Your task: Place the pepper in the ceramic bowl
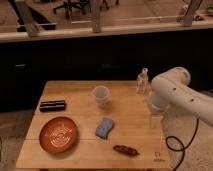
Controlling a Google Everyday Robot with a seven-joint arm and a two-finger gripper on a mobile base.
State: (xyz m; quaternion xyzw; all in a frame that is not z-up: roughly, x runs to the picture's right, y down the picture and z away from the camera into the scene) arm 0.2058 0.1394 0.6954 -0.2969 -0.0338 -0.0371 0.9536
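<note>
The pepper (126,149) is a small dark red chili lying on the wooden table near its front edge, right of centre. The ceramic bowl (59,134) is a wide orange-brown dish with pale rings, at the front left of the table. My gripper (156,120) hangs down from the white arm (172,92) over the table's right side. It is above and to the right of the pepper, apart from it, and far from the bowl.
A translucent white cup (101,96) stands mid-table. A blue sponge (104,127) lies between the bowl and the pepper. A flat black object (53,105) lies at the left. A small clear bottle (143,81) stands at the back right, close to the arm.
</note>
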